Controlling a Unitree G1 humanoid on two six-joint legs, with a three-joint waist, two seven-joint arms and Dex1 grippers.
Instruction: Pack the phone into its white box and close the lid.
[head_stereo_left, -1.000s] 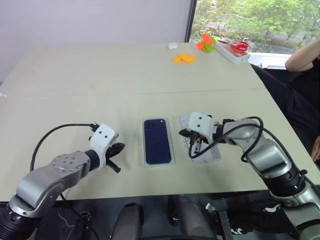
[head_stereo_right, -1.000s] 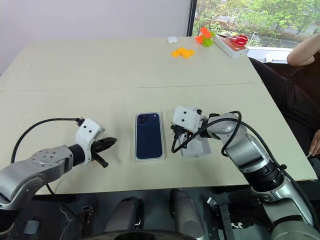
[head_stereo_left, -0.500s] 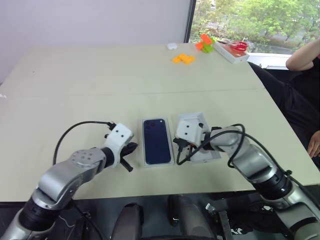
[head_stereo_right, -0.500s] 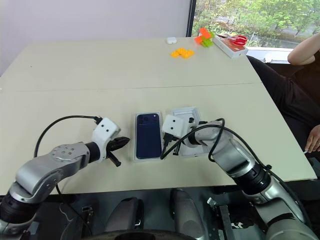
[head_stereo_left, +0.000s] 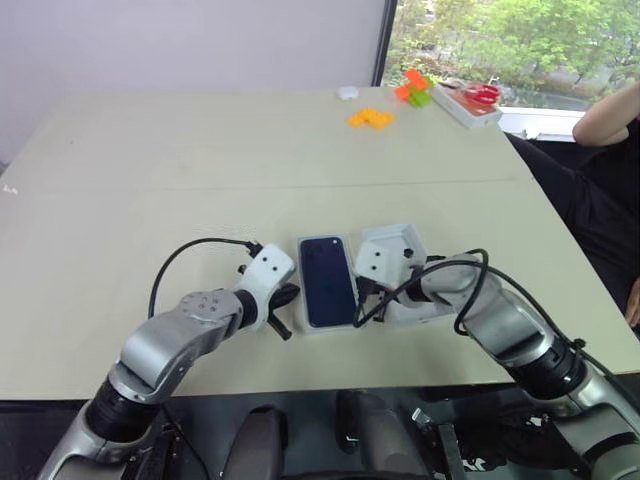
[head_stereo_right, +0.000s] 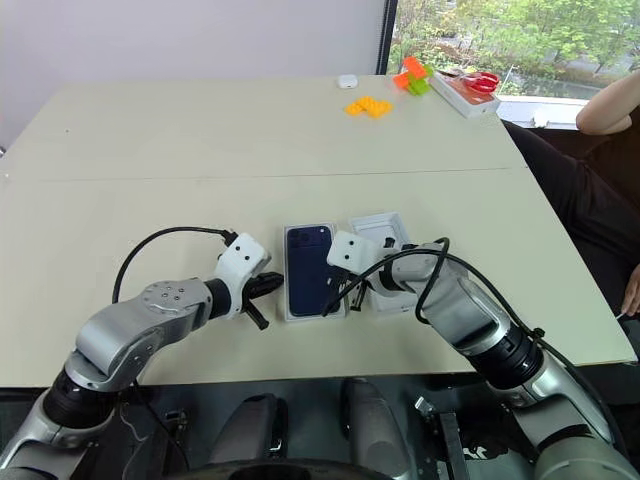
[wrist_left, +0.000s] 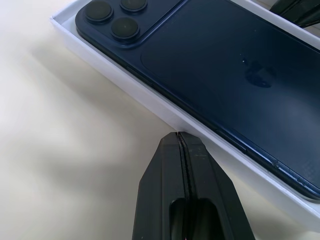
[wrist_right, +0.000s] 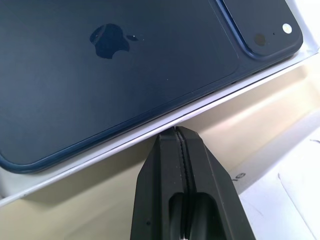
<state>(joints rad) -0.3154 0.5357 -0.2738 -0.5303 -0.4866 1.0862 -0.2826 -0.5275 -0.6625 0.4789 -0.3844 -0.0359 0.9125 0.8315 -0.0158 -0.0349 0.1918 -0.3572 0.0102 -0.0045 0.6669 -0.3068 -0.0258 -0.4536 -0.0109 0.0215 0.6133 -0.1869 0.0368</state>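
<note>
The dark navy phone (head_stereo_left: 328, 282) lies camera side up inside the shallow white box (head_stereo_left: 329, 327) near the table's front edge. My left gripper (head_stereo_left: 289, 295) is shut, and its tip (wrist_left: 180, 134) rests against the box's left long wall. The shut right gripper (head_stereo_left: 362, 302) sits on the other side, its tip (wrist_right: 175, 129) at the box's right rim. The white lid (head_stereo_left: 400, 238) lies open side up just right of the box, partly under my right arm. Grey lettering shows on its side (wrist_right: 239, 176).
Along the back of the table are orange blocks (head_stereo_left: 368, 118), a green and orange toy (head_stereo_left: 412, 88), a small white object (head_stereo_left: 346, 92) and a white tray (head_stereo_left: 455, 105) holding red scissors. A person's arm (head_stereo_left: 610, 112) is beyond the right edge.
My left gripper has swung right across the table to the box's left wall. The right gripper has come off the lid and dropped to the box's right rim.
</note>
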